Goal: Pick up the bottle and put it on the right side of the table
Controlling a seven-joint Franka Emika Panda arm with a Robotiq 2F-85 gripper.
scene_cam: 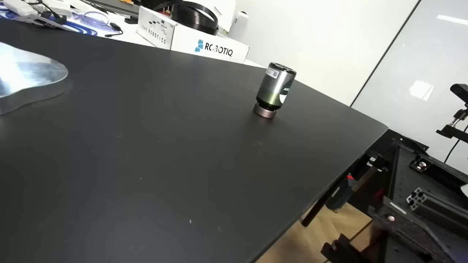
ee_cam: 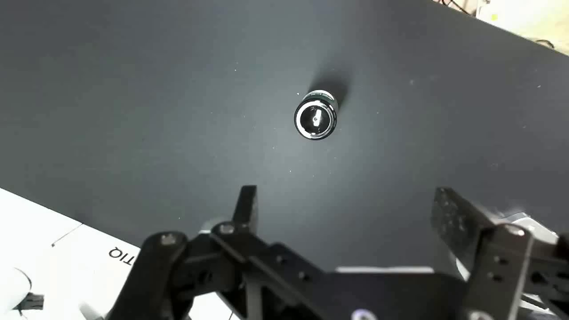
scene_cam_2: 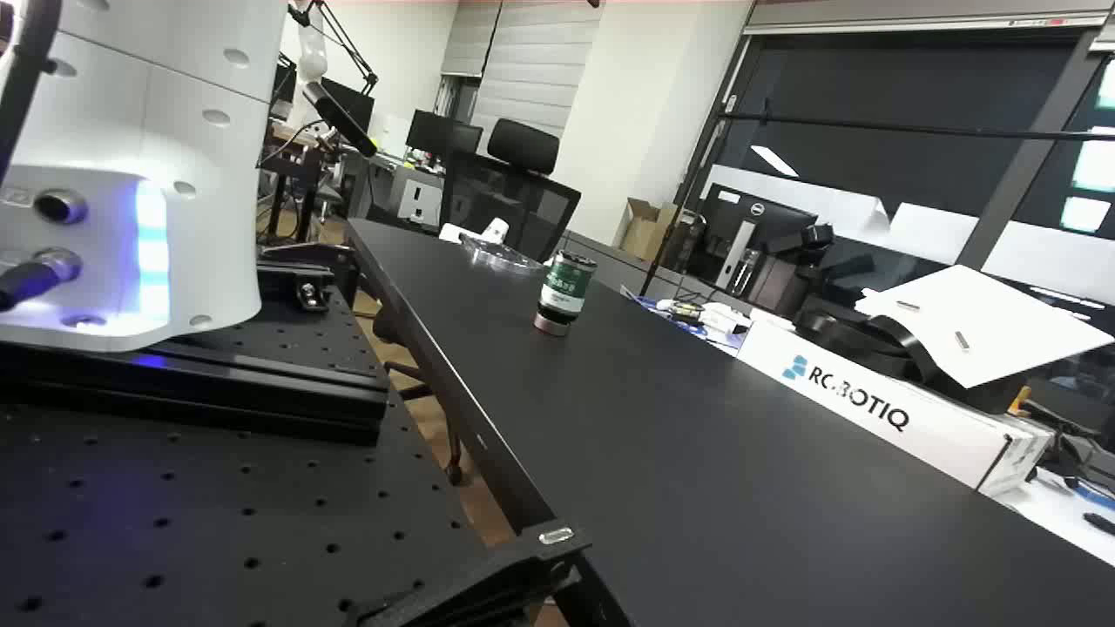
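The bottle [scene_cam: 276, 87] stands on the black table [scene_cam: 164, 146]. It has a silver-grey and green body, a dark rim on top and a narrower reddish-grey ring at the bottom. In an exterior view the bottle [scene_cam_2: 566, 287] shows a green and white label and stands towards the table's far end. In the wrist view the bottle [ee_cam: 315, 119] shows from above, beyond the fingertips and apart from them. My gripper [ee_cam: 346, 189] is open, with only tabletop showing between its fingers. The gripper is out of view in both exterior views.
A white Robotiq box [scene_cam: 208, 45] stands on the white desk along the table's edge, among cables. A shiny, clear plastic-like piece [scene_cam: 33, 69] lies on the table. The white robot base [scene_cam_2: 157, 174] stands on a black perforated plate [scene_cam_2: 218, 522] beside the table [scene_cam_2: 679, 488].
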